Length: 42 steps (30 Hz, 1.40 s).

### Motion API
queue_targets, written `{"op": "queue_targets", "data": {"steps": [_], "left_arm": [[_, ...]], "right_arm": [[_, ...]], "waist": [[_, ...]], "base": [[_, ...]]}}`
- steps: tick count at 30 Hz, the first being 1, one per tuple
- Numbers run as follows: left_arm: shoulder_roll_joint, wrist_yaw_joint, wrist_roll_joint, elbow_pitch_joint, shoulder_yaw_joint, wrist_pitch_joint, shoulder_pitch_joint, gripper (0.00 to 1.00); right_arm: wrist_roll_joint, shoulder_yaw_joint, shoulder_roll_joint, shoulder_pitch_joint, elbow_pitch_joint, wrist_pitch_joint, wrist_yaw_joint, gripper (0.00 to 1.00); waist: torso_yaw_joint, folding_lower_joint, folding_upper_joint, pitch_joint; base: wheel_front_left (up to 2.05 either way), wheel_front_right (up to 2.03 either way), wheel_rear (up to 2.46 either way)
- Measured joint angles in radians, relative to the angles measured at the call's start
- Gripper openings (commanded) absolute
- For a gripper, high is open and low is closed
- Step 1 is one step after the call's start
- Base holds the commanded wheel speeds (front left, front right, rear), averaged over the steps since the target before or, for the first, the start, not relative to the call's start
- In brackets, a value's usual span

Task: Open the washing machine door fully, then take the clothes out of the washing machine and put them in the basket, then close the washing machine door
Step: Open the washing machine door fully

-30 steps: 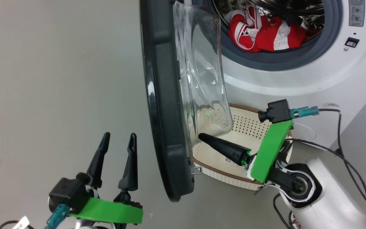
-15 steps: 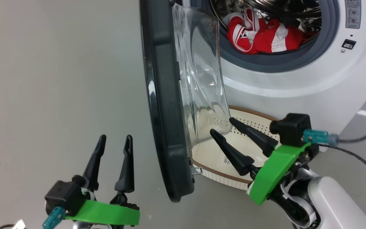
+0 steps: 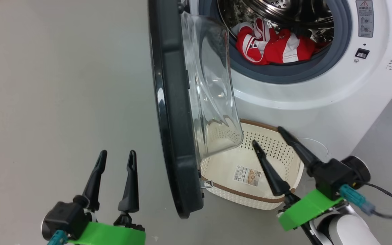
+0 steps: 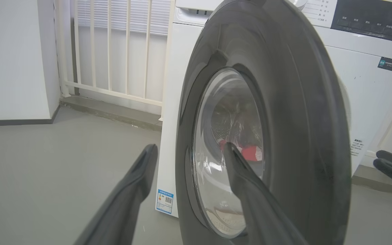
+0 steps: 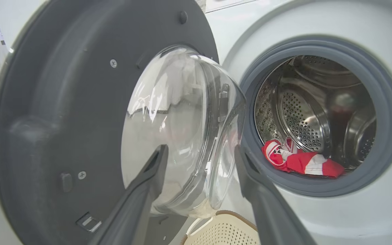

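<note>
Down at the drum mouth, red-and-white clothes (image 3: 274, 47) lie bunched just inside the grey ring of the washing machine (image 3: 318, 92).
Glossy black washing machine door (image 3: 172, 112) stands open, clear bowl bulging over the cream basket (image 3: 240, 200) on the floor; left gripper (image 3: 117, 154) and right gripper (image 3: 267, 136) both spread their fingers wide, holding nothing.

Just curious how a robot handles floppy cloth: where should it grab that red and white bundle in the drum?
Probably a raised fold atop the red-and-white fabric clothes, bunched low at the front of the perforated steel drum behind the grey rubber ring. Come straight in from the front with the right gripper, as the glossy black round door stands to the left.
</note>
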Motion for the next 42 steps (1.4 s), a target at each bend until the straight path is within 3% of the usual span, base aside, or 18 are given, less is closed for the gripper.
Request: {"op": "queue_targets", "data": {"steps": [9,30,32,33,42], "left_arm": [[0.002,0.0,0.015,-0.005,0.004,0.0,0.02,1.0],[0.002,0.0,0.031,-0.013,0.022,0.0,0.042,1.0],[0.002,0.0,0.032,-0.01,0.022,0.0,0.042,0.12],[0.002,0.0,0.032,-0.01,0.023,0.0,0.042,0.0],[0.002,0.001,0.08,-0.088,0.023,0.0,0.038,0.0]], "right_arm": [[-0.109,-0.115,0.039,0.065,0.008,-0.152,0.0,1.0],[-0.037,-0.135,0.042,0.154,0.023,-0.191,0.0,1.0],[-0.037,-0.135,0.042,0.154,0.023,-0.191,0.0,1.0],[-0.036,-0.135,0.042,0.154,0.024,-0.191,0.0,1.0],[-0.02,-0.134,0.042,0.154,0.026,-0.196,0.0,1.0]], "waist": [[-0.011,0.0,0.0,-0.009],[-0.033,0.0,0.0,-0.013],[-0.033,0.0,0.0,-0.013],[-0.033,0.0,0.0,-0.014],[-0.03,0.0,0.0,-0.009]], "base": [[0.0,0.0,0.0],[0.0,0.0,0.0],[0.0,0.0,0.0],[0.0,0.0,0.0],[0.0,0.0,0.0]]}}
